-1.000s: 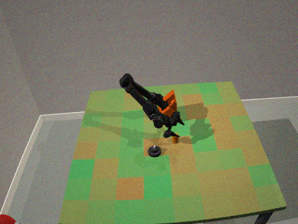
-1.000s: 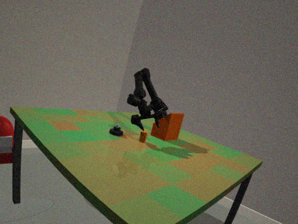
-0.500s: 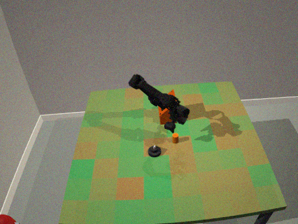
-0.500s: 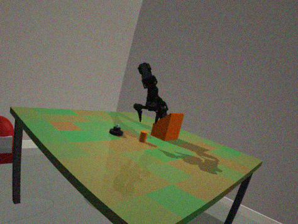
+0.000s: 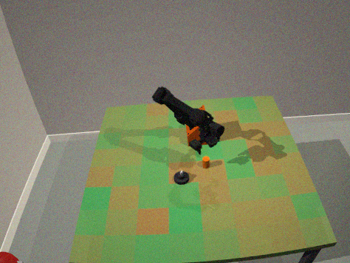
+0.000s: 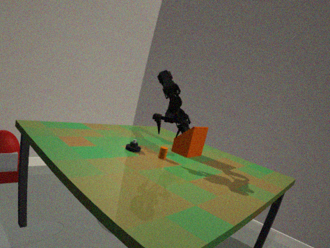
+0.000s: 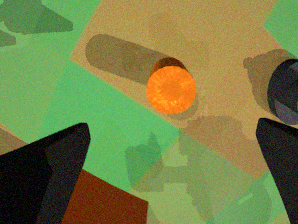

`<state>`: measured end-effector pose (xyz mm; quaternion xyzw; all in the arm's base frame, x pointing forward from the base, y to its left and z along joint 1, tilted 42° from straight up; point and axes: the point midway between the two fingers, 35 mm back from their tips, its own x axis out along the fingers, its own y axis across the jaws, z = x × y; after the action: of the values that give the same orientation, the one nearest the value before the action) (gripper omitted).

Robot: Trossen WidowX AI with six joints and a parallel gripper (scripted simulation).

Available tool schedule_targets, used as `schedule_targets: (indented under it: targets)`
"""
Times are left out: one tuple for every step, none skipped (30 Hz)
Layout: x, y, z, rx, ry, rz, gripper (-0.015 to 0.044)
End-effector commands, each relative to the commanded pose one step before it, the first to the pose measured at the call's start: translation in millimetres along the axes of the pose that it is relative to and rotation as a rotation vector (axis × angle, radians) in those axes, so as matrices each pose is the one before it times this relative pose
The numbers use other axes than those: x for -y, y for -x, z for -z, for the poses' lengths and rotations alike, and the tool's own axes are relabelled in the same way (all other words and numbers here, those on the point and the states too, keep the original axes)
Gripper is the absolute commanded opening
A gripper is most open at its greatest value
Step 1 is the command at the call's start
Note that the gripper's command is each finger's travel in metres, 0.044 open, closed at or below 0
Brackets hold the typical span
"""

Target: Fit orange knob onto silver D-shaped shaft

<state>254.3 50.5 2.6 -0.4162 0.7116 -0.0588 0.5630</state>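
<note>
The orange knob [image 5: 206, 162] [image 6: 163, 152] [image 7: 170, 90] stands upright on the table, free of the fingers. The dark round pedestal [image 5: 181, 179] [image 6: 133, 148] with the silver shaft [image 5: 181, 172] [image 6: 134, 141] stands a short way to the knob's left in the top view; its rim shows at the right edge of the wrist view [image 7: 286, 90]. My gripper [image 5: 204, 145] [image 6: 168, 132] [image 7: 174, 129] is open and empty. It hangs above the table just behind the knob and points down. The knob's hole is hidden underneath it.
An orange block [image 5: 193, 134] [image 6: 191, 141] [image 7: 100, 223] stands on the checkered table [image 5: 155, 221] [image 6: 195, 223] right behind the gripper. A red chair [image 6: 7, 153] stands beside the table's far left edge.
</note>
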Motion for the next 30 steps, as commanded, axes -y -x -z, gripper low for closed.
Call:
schedule_targets:
  targets:
    - [0.57, -0.06, -0.04, 0.00039, -0.3769, 0.00483, 0.0440]
    - [0.00, -0.05, 0.00, 0.00000, -0.0979, 0.00001, 0.0440]
    - [0.00, -0.05, 0.00, -0.00001, -0.0978, 0.00001, 0.0440]
    - [0.00, -0.06, 0.00, -0.00001, -0.0979, 0.00001, 0.0440]
    - [0.00, -0.06, 0.00, -0.00001, -0.0979, 0.00001, 0.0440]
    - [0.00, -0.06, 0.00, -0.00001, -0.0979, 0.00001, 0.0440]
    - [0.00, -0.06, 0.00, -0.00001, -0.0979, 0.00001, 0.0440]
    - [0.00, -0.06, 0.00, 0.00000, -0.0979, 0.00002, 0.0440]
    - [0.00, -0.06, 0.00, 0.00000, -0.0979, 0.00002, 0.0440]
    - [0.00, -0.06, 0.00, 0.00000, -0.0979, 0.00002, 0.0440]
    - [0.00, -0.06, 0.00, 0.00000, -0.0978, 0.00002, 0.0440]
    - [0.00, -0.05, 0.00, 0.00000, -0.0798, 0.00002, 0.0440]
    - [0.00, -0.03, 0.00, 0.00000, -0.0479, 0.00001, 0.0440]
    - [0.00, -0.01, 0.00, 0.00000, -0.0160, 0.00000, 0.0440]
    - [0.00, 0.00, 0.00, 0.00000, 0.0000, 0.00000, 0.0440]
    - [0.00, 0.00, 0.00, 0.00000, 0.0000, 0.00000, 0.0440]
    - [0.00, 0.00, 0.00, 0.00000, 0.0000, 0.00000, 0.0440]
    - [0.00, 0.00, 0.00, 0.00000, 0.0000, 0.00000, 0.0440]
    - [0.00, 0.00, 0.00, 0.00000, 0.0000, 0.00000, 0.0440]
    - [0.00, 0.00, 0.00, 0.00000, 0.0000, 0.00000, 0.0440]
    - [0.00, 0.00, 0.00, 0.00000, 0.0000, 0.00000, 0.0440]
    - [0.00, 0.00, 0.00, 0.00000, 0.0000, 0.00000, 0.0440]
    - [0.00, 0.00, 0.00, 0.00000, 0.0000, 0.00000, 0.0440]
    - [0.00, 0.00, 0.00, 0.00000, 0.0000, 0.00000, 0.0440]
    - [0.00, 0.00, 0.00, 0.00000, 0.0000, 0.00000, 0.0440]
    - [0.00, 0.00, 0.00, 0.00000, 0.0000, 0.00000, 0.0440]
    - [0.00, 0.00, 0.00, 0.00000, 0.0000, 0.00000, 0.0440]
    - [-0.16, -2.78, -0.04, 0.00001, 0.0000, -0.00008, 0.0440]
    - [-0.30, -8.29, -0.10, 0.00014, 0.0000, -0.00011, 0.0440]
    - [0.09, -12.31, -0.09, 0.00050, -0.0001, 0.00019, 0.0440]
